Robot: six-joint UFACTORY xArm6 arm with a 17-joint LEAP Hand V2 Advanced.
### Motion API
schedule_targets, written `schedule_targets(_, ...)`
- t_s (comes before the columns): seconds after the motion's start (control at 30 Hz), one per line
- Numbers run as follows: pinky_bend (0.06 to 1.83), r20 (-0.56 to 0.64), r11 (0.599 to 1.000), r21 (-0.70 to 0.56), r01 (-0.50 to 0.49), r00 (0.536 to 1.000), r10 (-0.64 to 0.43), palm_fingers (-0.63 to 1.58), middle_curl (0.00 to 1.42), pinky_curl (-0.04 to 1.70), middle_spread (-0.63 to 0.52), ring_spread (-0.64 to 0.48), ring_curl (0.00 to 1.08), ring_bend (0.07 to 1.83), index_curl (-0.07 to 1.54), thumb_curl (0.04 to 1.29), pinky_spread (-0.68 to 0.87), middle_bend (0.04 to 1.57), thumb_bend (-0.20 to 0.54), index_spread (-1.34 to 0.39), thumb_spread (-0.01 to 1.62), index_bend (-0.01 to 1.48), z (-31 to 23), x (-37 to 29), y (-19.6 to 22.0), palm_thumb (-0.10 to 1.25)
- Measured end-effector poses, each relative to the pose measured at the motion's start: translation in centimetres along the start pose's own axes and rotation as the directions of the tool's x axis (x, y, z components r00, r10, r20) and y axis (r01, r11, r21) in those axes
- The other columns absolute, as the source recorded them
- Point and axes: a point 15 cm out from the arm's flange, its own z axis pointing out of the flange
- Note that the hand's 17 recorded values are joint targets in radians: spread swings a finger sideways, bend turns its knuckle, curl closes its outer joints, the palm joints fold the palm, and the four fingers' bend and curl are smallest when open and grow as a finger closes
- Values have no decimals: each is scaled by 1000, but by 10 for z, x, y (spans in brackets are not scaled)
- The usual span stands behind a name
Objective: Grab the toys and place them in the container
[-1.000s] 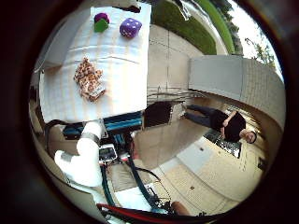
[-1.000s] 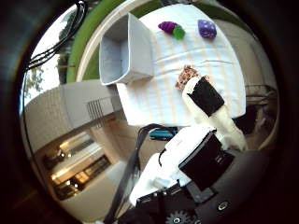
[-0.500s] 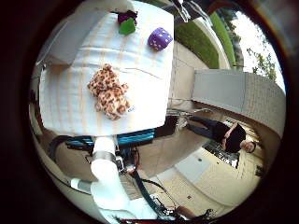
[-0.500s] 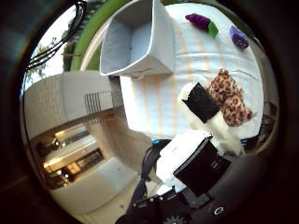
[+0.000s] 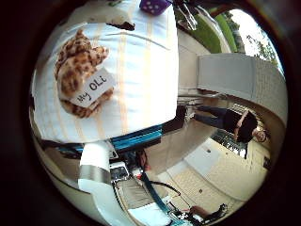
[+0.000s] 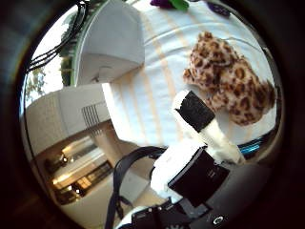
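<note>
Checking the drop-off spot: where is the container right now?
In the thumb side view, the white container stands on the striped tablecloth, apart from the spotted plush toy.

Leopard-spotted plush toy (image 6: pixel 232 78): soft, fuzzy pile cloth in tan with brown spots, matt; a smooth white paper-like tag (image 5: pixel 94 88) lies flat on it.
White cloth table cover with pale yellow stripes (image 5: pixel 141 70): woven fabric, matt, under the plush toy.
Pale grey rectangular container (image 6: pixel 110 40): smooth hard plastic by its look, faintly sheeny walls, on the cloth beside the plush toy.
Purple die with white dots (image 5: pixel 154 5): smooth surface, slight gloss, farther along the cloth from the plush toy.
White and black robot hand (image 6: pixel 200 143): smooth white plastic shells; one fingertip (image 6: pixel 193 110) near the plush toy carries a rough, matt black pad.
</note>
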Motion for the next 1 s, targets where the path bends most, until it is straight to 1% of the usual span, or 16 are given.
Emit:
schedule_targets(0.1, 699, 3, 1000, -15, -20, 1000, 20, 278, 337, 247, 76, 325, 339, 474, 246, 312, 485, 183, -20, -66, 1256, 145, 17, 7, -7, 546)
schedule_targets(0.2, 784, -5, 999, -46, -26, 1000, 26, 438, 351, 253, 48, 323, 356, 583, 219, 326, 500, 224, -8, -46, 1237, 101, 28, 14, -6, 590)
schedule_targets(0.23, 846, -5, 998, -48, -26, 1000, 26, 532, 360, 261, 30, 310, 363, 633, 204, 336, 498, 247, -3, -49, 1223, 93, 29, 14, -6, 620)
schedule_targets(0.3, 952, -13, 998, -55, -24, 1000, 24, 690, 385, 293, -14, 268, 393, 732, 178, 350, 474, 311, 0, -75, 1204, 76, 31, 15, -5, 664)
schedule_targets(0.33, 1019, -17, 998, -63, -20, 1000, 19, 721, 396, 315, -35, 245, 403, 768, 163, 359, 460, 329, -1, -96, 1193, 77, 32, 15, -5, 691)
schedule_targets(0.37, 1069, -21, 997, -71, -16, 1000, 14, 798, 417, 339, -52, 226, 428, 818, 153, 365, 447, 374, 4, -118, 1185, 65, 34, 16, -5, 714)
schedule_targets(0.4, 1099, -23, 997, -76, -12, 1000, 10, 824, 425, 349, -66, 211, 436, 847, 137, 373, 438, 394, 6, -134, 1177, 55, 35, 16, -5, 733)
schedule_targets(0.43, 1142, -22, 996, -83, -9, 1000, 7, 870, 457, 376, -91, 181, 472, 940, 105, 385, 419, 461, 12, -164, 1161, 36, 36, 16, -6, 775)
schedule_targets(0.47, 1144, -21, 996, -94, -7, 1000, 5, 896, 479, 383, -103, 165, 490, 993, 83, 389, 411, 511, 11, -179, 1153, 32, 39, 16, -6, 790)
schedule_targets(0.5, 1153, -20, 995, -103, -6, 1000, 4, 902, 519, 406, -126, 134, 526, 1080, 48, 400, 397, 594, 14, -208, 1138, 41, 41, 16, -7, 827)
schedule_targets(0.57, 1167, -18, 994, -111, -4, 1000, 2, 900, 559, 430, -140, 103, 557, 1148, 15, 408, 386, 673, 14, -235, 1126, 65, 42, 16, -9, 858)
schedule_targets(0.63, 1230, -20, 996, -94, -2, 1000, 0, 1018, 651, 472, -172, 53, 612, 1253, -35, 435, 354, 872, 12, -304, 1094, 147, 40, 16, -15, 915)
schedule_targets(0.67, 1250, -22, 997, -72, 0, 1000, -2, 1017, 665, 480, -178, 42, 616, 1258, -39, 442, 344, 894, 11, -320, 1089, 159, 38, 17, -20, 927)
schedule_targets(0.73, 1334, -19, 1000, -21, -3, 1000, 2, 1082, 729, 531, -192, 6, 654, 1285, -31, 470, 306, 985, 4, -390, 1071, 216, 30, 17, -30, 965)
schedule_targets(0.83, 1409, -19, 1000, 21, -5, 1000, 5, 1084, 789, 588, -204, -27, 687, 1308, -27, 502, 264, 1045, -6, -476, 1066, 280, 10, 17, -37, 991)
schedule_targets(1.0, 1467, -9, 1000, 24, 7, 1000, -7, 1053, 865, 653, -216, -65, 719, 1342, -25, 536, 214, 1093, -13, -625, 1127, 383, -40, 12, -31, 992)
